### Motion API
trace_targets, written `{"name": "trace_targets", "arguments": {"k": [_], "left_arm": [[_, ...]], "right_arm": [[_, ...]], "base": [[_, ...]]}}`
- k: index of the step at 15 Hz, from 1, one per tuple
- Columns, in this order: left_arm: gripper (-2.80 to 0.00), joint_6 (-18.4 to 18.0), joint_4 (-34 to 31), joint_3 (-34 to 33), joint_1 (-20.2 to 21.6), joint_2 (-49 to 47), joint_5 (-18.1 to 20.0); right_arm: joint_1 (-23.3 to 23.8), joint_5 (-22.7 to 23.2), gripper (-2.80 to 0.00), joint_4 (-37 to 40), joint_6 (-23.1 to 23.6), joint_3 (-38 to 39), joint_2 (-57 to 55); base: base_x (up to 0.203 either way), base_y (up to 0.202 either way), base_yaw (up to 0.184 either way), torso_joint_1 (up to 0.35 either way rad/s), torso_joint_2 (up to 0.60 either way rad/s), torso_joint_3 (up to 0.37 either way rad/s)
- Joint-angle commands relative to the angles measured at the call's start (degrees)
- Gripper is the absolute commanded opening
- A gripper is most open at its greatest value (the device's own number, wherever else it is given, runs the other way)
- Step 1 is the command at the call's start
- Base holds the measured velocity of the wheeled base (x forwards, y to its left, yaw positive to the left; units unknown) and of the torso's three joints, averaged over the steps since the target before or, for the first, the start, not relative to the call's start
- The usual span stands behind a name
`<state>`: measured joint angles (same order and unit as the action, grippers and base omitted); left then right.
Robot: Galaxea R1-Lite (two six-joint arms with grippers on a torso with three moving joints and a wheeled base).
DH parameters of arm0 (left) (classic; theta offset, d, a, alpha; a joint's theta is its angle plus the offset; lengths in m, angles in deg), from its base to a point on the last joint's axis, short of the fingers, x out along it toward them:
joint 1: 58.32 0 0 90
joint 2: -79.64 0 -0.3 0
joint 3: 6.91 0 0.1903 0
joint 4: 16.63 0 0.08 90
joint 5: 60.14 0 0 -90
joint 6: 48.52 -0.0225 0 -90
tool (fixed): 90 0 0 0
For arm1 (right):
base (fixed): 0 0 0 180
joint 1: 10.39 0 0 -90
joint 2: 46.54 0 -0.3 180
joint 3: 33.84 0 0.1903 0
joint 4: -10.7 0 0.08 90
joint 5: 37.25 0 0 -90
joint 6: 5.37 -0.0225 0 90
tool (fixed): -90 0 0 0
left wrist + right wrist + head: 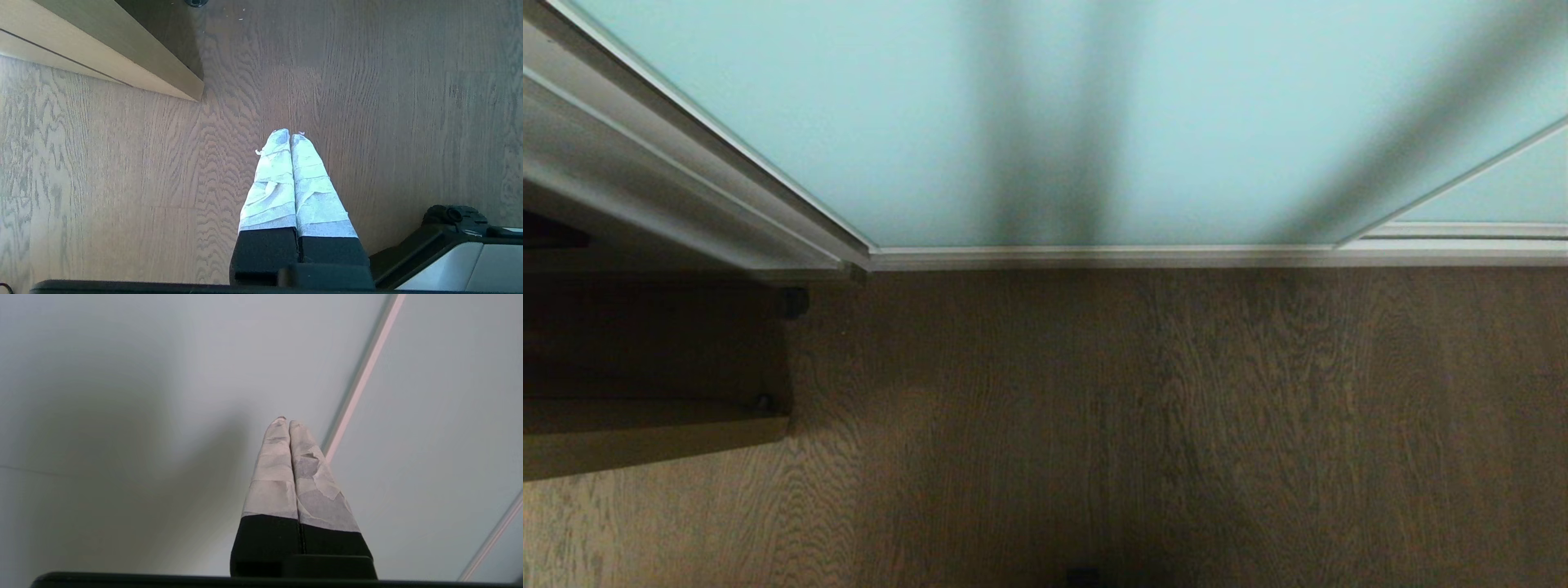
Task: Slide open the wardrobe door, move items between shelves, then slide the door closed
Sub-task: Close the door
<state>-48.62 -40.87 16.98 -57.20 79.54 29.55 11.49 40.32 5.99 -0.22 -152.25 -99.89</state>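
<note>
The sliding wardrobe door (866, 106) is a pale aqua frosted-glass panel in a slim silver-white frame, filling the upper half of the head view; it covers the wardrobe opening. Neither arm shows in the head view. My right gripper (284, 421) is shut and empty, its taped fingers pointing at the frosted glass (122, 396) close to a slim frame strip (367, 371). My left gripper (290, 133) is shut and empty, hanging above the wooden floor (367, 102). The items and the shelves are hidden.
A second glass panel (1494, 192) overlaps at the right. The door's bottom rail (1094, 256) meets the dark wooden floor (1135, 425). A wooden furniture piece (645, 433) stands at the left. Part of the robot's base (449, 253) shows in the left wrist view.
</note>
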Motion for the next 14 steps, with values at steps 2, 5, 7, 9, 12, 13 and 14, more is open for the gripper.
{"name": "trace_targets", "arguments": {"k": [2, 5, 7, 9, 12, 13, 14], "left_arm": [[-2.80, 0.01, 0.00, 0.00, 0.02, 0.01, -0.05], [-2.80, 0.01, 0.00, 0.00, 0.02, 0.01, -0.05], [-2.80, 0.01, 0.00, 0.00, 0.02, 0.01, -0.05], [-2.80, 0.01, 0.00, 0.00, 0.02, 0.01, 0.04], [-2.80, 0.01, 0.00, 0.00, 0.02, 0.01, -0.05], [-2.80, 0.01, 0.00, 0.00, -0.01, 0.01, -0.04], [-2.80, 0.01, 0.00, 0.00, 0.02, 0.01, -0.05]], "right_arm": [[-6.12, -0.02, -2.80, 5.27, 2.01, 1.69, 10.98], [-11.14, 0.67, -2.80, 11.52, 3.77, 12.53, 19.58], [-13.26, 1.98, -2.80, 13.97, 4.87, 25.35, 24.73], [-15.36, 3.81, -2.80, 15.40, 5.71, 38.41, 30.04], [-17.54, 7.35, -2.80, 17.38, 6.43, 55.09, 36.46], [-18.52, 7.90, -2.80, 17.92, 6.05, 59.57, 38.23], [-19.64, 8.29, -2.80, 18.71, 5.35, 64.08, 40.04]], "base": [[0.000, 0.000, 0.000, 0.000, 0.00, 0.000], [0.000, 0.000, 0.000, 0.000, 0.00, 0.000], [0.000, 0.000, 0.000, 0.000, 0.00, 0.000], [0.000, 0.000, 0.000, 0.000, 0.00, 0.000], [0.000, 0.000, 0.000, 0.000, 0.00, 0.000], [0.000, 0.000, 0.000, 0.000, 0.00, 0.000], [0.000, 0.000, 0.000, 0.000, 0.00, 0.000]]}}
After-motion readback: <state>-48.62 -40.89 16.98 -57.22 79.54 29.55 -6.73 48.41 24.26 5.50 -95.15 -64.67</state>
